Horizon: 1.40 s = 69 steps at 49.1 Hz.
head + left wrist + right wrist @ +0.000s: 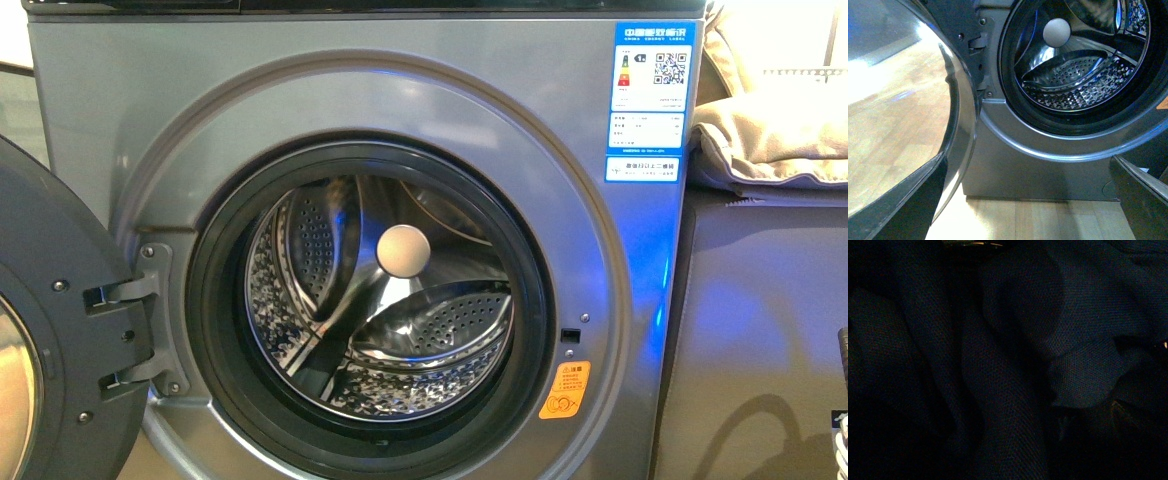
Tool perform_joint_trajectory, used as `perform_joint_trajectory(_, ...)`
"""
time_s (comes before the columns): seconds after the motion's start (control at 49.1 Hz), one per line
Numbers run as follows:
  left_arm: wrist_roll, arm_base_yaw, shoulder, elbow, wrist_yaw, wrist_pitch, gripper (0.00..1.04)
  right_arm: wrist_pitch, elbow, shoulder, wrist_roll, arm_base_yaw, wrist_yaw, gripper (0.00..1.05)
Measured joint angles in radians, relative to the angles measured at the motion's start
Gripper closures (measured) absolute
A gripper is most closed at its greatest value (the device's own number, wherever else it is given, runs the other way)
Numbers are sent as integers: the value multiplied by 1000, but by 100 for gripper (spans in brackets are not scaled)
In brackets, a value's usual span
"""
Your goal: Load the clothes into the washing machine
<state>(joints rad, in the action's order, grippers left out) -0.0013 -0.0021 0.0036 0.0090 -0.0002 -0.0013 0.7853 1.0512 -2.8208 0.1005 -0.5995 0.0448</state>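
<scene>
Clothes (1013, 355): dark navy fabric, creased and folded, fills the whole right wrist view and lies close against that camera. No other view shows it, so its place in the room cannot be fixed beyond being right at the right arm's wrist.

Right gripper: not distinguishable among the folds. Whether it is closed on the fabric or merely pressed into it cannot be told.

Washing machine (130, 110): the door (60, 330) is swung fully open on its hinge side. The porthole is unobstructed. The perforated drum (400, 330) holds nothing, and no fabric hangs over the rubber seal.

Progress, as judged: access is ready and the loading itself is not yet done. The garment has to be carried to the opening, pushed past the seal and released inside. A limp piece this wide is likely to drape over the rim, so a trailing hem is the point to watch.

Left gripper (1028, 160): its fingers (1143, 195) show at the lower corners of the left wrist view, spread wide, with nothing between them. It sits low, facing the porthole, beside the door, above the wooden floor (1038, 220).

Surroundings: a beige padded pile (770, 130) rests on the grey cabinet (760, 330) beside the machine.
</scene>
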Motion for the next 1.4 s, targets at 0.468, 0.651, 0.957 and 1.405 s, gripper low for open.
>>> perform_joint_trajectory(0.468, 0, 0, 0, 0, 0, 0, 6, 0, 7, -26, -11, 0, 1, 8)
perform_joint_trajectory(0.651, 0, 0, 0, 0, 0, 0, 6, 14, 8, -45, -16, -3, 5, 8)
perform_joint_trajectory(0.957, 0, 0, 0, 0, 0, 0, 6, 31, 7, -53, -19, -10, 17, 8)
perform_joint_trajectory(1.405, 0, 0, 0, 0, 0, 0, 6, 46, 7, -65, -21, -16, 26, 8)
